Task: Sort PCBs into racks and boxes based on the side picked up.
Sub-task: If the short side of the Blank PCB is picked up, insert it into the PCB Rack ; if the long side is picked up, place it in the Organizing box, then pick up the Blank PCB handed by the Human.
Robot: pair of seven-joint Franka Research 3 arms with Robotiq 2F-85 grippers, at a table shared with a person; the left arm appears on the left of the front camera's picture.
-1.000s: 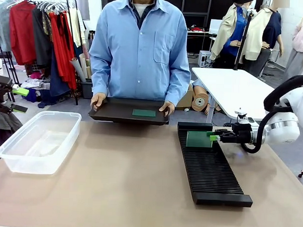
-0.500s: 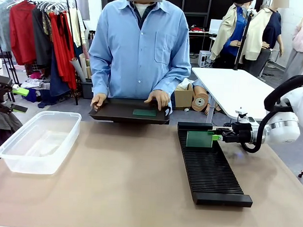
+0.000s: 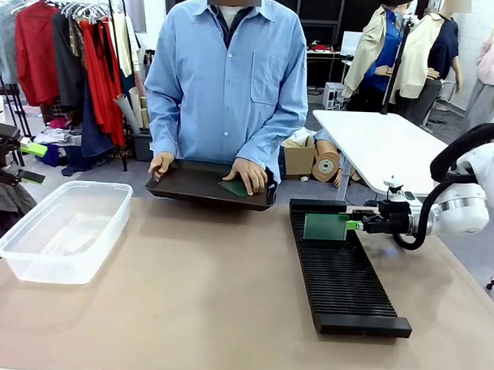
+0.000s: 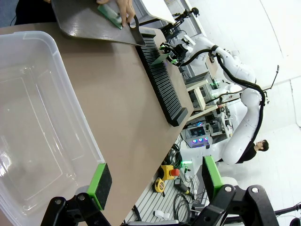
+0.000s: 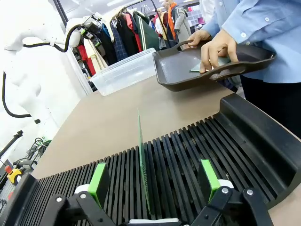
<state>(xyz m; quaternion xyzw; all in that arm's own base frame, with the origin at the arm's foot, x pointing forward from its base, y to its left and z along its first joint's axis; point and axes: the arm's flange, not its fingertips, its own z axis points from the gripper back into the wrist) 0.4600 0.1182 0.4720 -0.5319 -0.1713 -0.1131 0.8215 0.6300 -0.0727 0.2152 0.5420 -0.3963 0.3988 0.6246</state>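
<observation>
One green PCB (image 3: 325, 227) stands upright in a slot at the far end of the long black rack (image 3: 345, 278). My right gripper (image 3: 351, 225) is open at that board's right edge. In the right wrist view the PCB (image 5: 142, 160) stands edge-on between the green pads (image 5: 99, 181), touching neither. The person's hand (image 3: 249, 175) presses on a second PCB (image 3: 231, 188) lying in the black tray (image 3: 190, 183) that they hold. My left gripper (image 4: 155, 179) hangs open and empty in the air by the left side of the clear box (image 4: 37, 127), which is empty.
The clear box (image 3: 63, 227) sits at the table's left and the rack at its right, with bare brown tabletop (image 3: 203, 289) between. The tray rests on the far edge in front of the person. A white table (image 3: 378, 141) stands behind on the right.
My right gripper has opened and let go of the PCB, which now stands in the rack. The person's hand has moved from the tray's rim onto the PCB in the tray.
</observation>
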